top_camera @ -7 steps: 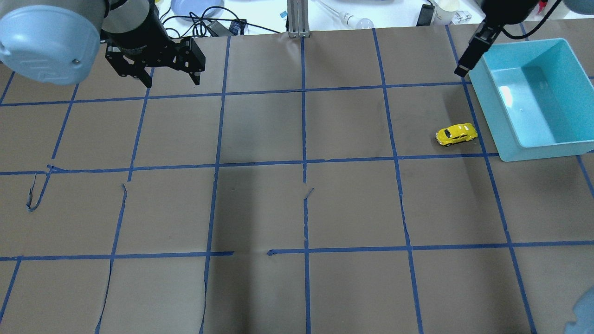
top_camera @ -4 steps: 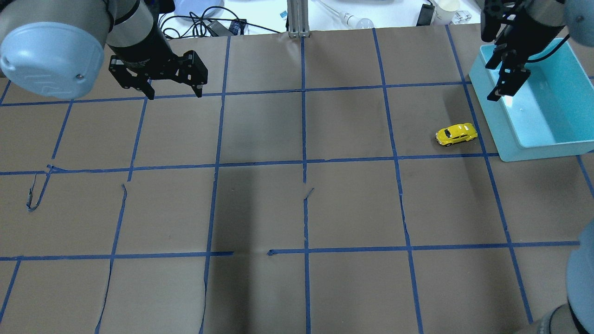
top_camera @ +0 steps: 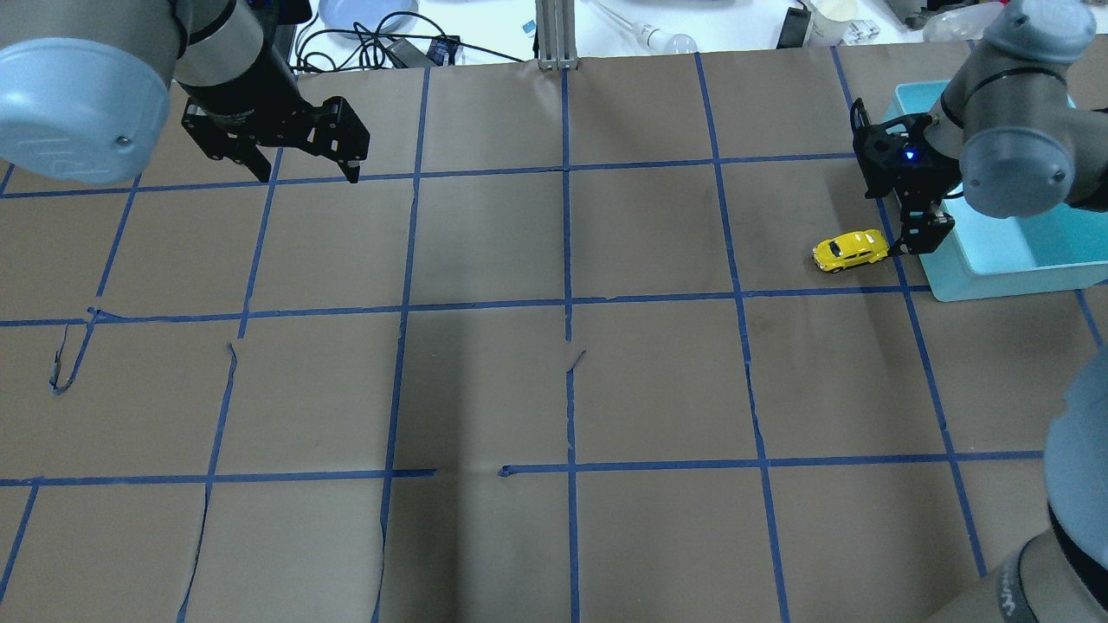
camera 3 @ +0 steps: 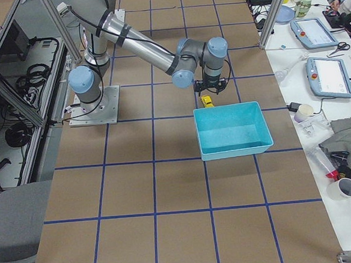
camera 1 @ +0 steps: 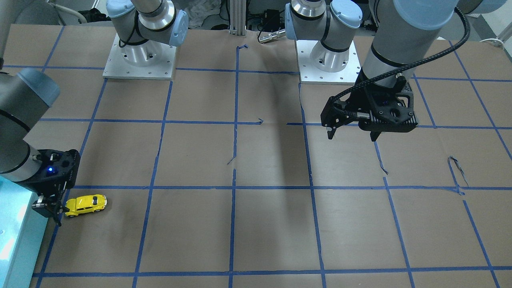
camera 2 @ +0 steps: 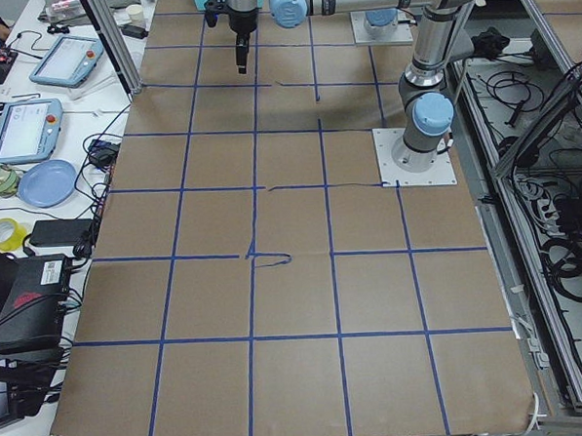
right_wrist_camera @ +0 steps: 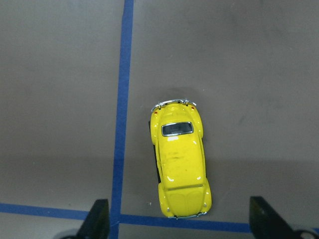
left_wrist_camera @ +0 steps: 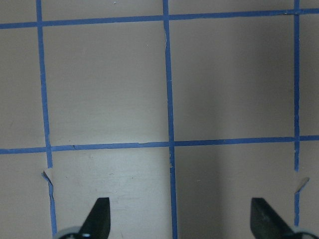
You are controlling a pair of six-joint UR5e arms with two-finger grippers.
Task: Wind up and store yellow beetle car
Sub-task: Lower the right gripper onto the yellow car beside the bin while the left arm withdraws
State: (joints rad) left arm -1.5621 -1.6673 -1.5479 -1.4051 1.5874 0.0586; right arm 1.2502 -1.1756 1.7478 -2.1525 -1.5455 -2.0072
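Observation:
The yellow beetle car (top_camera: pixel 851 249) stands on the brown paper just left of the teal bin (top_camera: pixel 995 279). It also shows in the front view (camera 1: pixel 85 204) and fills the middle of the right wrist view (right_wrist_camera: pixel 180 159). My right gripper (top_camera: pixel 911 227) is open and empty. It hangs above the car, apart from it, and shows in the front view (camera 1: pixel 51 212). My left gripper (top_camera: pixel 305 173) is open and empty over the far left of the table, and its wrist view shows only taped paper between its fingertips (left_wrist_camera: pixel 99 219).
The teal bin (camera 3: pixel 229 128) holds nothing that I can see and stands at the table's right edge. Blue tape lines (top_camera: pixel 567 303) grid the brown paper, with some torn spots. Cables, a plate and small items (top_camera: pixel 381 26) lie beyond the far edge.
My right gripper has swung from above the bin's far corner down and toward the car, ending above it. My left gripper has shifted slightly left. The car has not moved.

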